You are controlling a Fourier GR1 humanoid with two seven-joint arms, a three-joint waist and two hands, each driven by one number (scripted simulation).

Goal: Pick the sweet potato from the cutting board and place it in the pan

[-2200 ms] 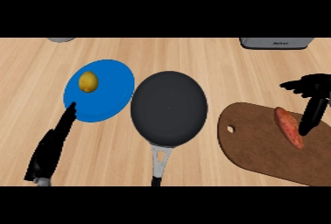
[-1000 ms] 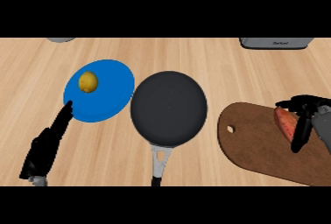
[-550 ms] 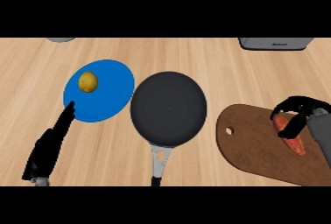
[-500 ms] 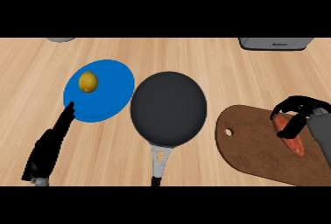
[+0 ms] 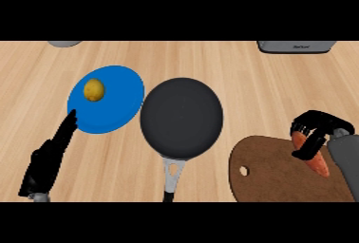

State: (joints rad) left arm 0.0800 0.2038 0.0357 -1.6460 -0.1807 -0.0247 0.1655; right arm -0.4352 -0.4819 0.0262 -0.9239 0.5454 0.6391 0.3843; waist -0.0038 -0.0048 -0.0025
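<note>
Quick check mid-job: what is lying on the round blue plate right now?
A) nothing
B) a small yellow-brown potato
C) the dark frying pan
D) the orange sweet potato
B: a small yellow-brown potato sits on the round blue plate, while the orange sweet potato is held above the brown wooden cutting board in the right hand, whose fingers curl round it.

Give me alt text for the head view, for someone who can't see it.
The right hand curls around an orange sweet potato above a brown cutting board. A black pan sits mid-counter beside a blue plate; the left hand rests open.
</note>
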